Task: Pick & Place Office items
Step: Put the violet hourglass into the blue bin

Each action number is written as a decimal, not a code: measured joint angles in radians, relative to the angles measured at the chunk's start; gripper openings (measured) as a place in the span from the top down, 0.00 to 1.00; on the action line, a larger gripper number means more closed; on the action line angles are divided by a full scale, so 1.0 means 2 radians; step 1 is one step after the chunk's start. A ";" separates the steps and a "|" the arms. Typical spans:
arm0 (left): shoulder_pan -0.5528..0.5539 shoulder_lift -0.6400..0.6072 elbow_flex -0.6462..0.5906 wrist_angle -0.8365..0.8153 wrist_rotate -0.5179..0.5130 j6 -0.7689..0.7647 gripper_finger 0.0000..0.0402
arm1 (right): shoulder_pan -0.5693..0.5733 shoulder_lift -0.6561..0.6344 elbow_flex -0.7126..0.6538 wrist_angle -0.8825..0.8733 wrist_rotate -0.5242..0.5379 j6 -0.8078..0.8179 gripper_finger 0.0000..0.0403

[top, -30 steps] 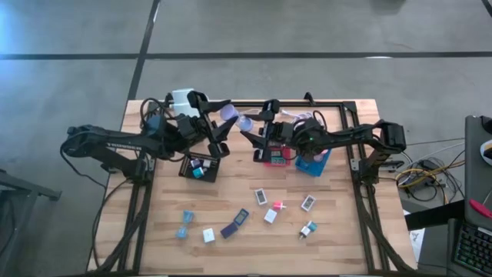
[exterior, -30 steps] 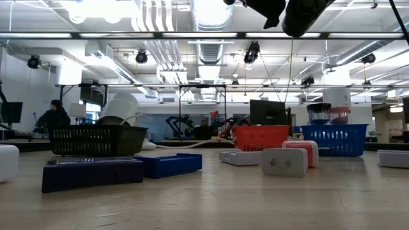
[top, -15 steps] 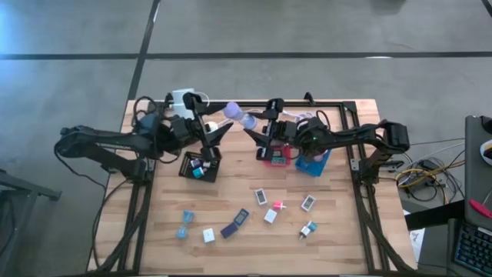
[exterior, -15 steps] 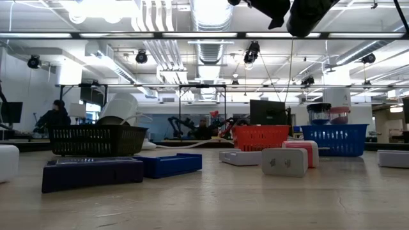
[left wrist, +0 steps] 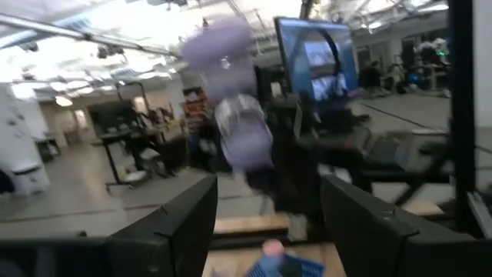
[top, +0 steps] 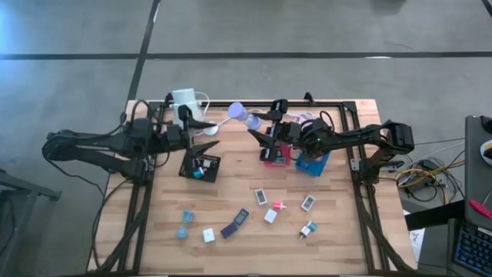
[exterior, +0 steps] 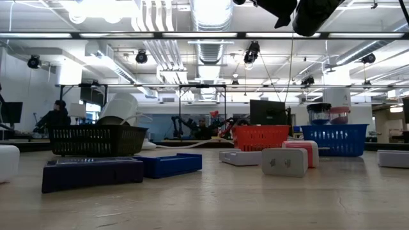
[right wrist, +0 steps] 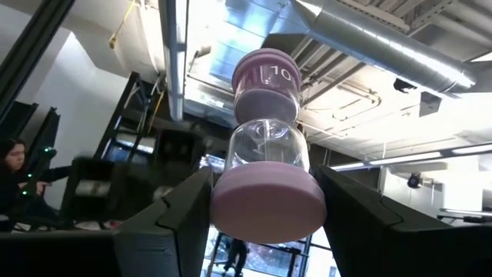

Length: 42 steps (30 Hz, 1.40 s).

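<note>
A purple hourglass timer (top: 242,116) with a clear glass middle hangs in the air over the table's far middle, held by my right gripper (top: 259,128), which is shut on it. My left gripper (top: 207,127) stands open a little to the left of it, above the black basket (top: 200,166), with nothing between its fingers (left wrist: 178,223). The left wrist view shows the timer (left wrist: 237,115) blurred ahead, clear of these fingers. Several small office items (top: 261,197) lie flat on the near half of the wooden table (top: 338,231). My right gripper pinches the timer's near purple end cap (right wrist: 265,198) between its two fingers (right wrist: 175,219). The fingers come from the table's right, slanting upward. The timer sticks out beyond them, its other cap (right wrist: 266,75) pointing up and toward the far left, lifted clear of the table.
A red basket (top: 277,154) and a blue basket (top: 314,162) stand under the right arm. A white cylinder (top: 184,98) with its cable stands at the far left. In the low view, flat purple (exterior: 92,172), blue (exterior: 169,164) and white (exterior: 284,161) pieces lie before the baskets. A black frame edges the table.
My left gripper has drawn back from the timer toward the table's left edge and tipped from slanting upward to nearly level. The timer stays in my right gripper, lifted in about the same place.
</note>
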 joint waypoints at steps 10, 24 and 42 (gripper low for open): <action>0.000 -0.108 -0.218 0.168 0.002 -0.031 0.42 | 0.000 0.000 -0.002 -0.001 0.000 0.002 0.52; 0.003 -0.308 -0.321 0.077 0.015 -0.004 0.52 | 0.000 0.000 -0.011 -0.002 -0.003 0.009 0.52; 0.004 -0.381 -0.416 0.040 0.033 -0.026 0.76 | 0.001 -0.019 -0.040 0.002 -0.006 0.012 0.52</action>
